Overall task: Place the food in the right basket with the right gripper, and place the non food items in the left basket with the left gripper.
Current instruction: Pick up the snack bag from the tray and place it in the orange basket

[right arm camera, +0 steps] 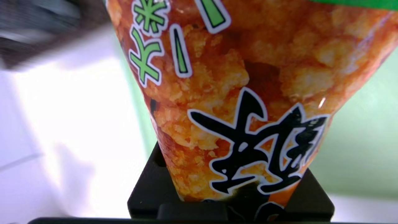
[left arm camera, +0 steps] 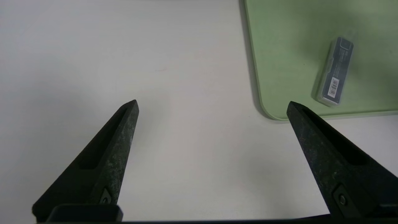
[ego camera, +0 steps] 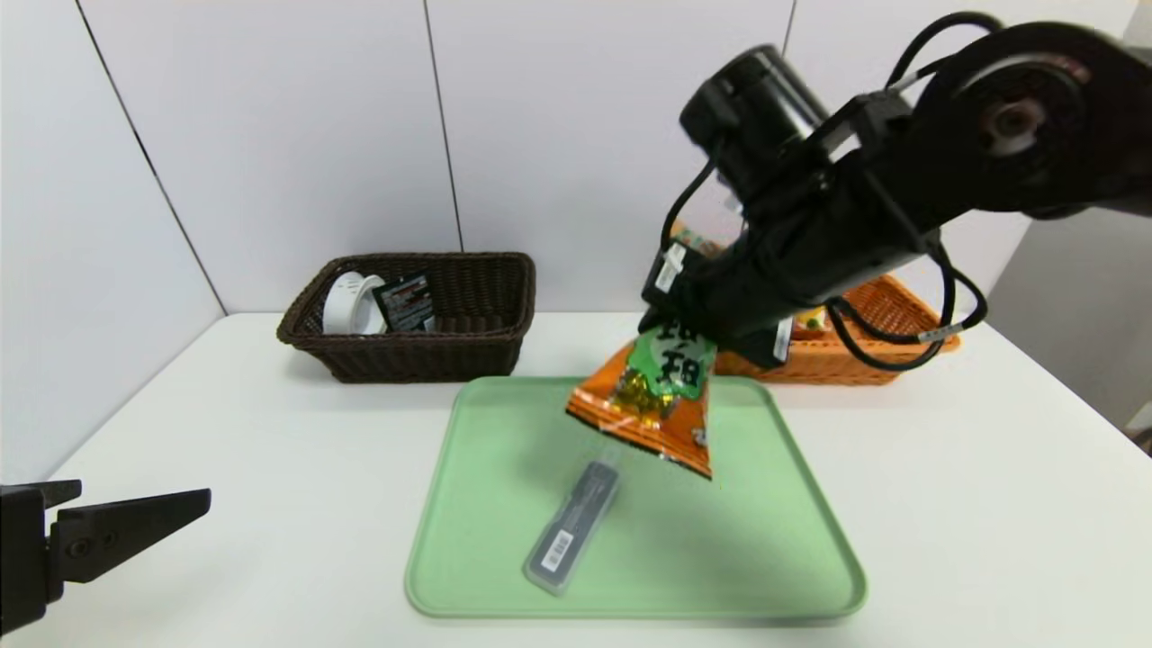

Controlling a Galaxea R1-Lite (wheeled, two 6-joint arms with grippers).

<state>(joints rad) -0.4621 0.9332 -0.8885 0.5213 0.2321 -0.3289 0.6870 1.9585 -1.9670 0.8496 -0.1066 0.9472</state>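
Note:
An orange and green snack bag point(ego camera: 655, 400) hangs in the air above the far side of the green tray point(ego camera: 792, 558), pinched at its top by my right gripper point(ego camera: 677, 335). Up close the snack bag point(right arm camera: 248, 102) fills the right wrist view. A grey flat case with a barcode point(ego camera: 573, 525) lies on the tray's near middle; the same case point(left arm camera: 335, 71) shows in the left wrist view. My left gripper point(left arm camera: 211, 104) is open over bare table, left of the tray's near corner point(left arm camera: 273, 115). The dark brown basket point(ego camera: 486, 346) stands far left, the orange basket point(ego camera: 891, 310) far right behind my right arm.
The brown basket holds a white round item point(ego camera: 349, 301) and a dark packet point(ego camera: 405, 301). The orange basket has some packaged items, mostly hidden by the arm. White wall panels close off the back; the white table point(ego camera: 990, 504) extends on both sides of the tray.

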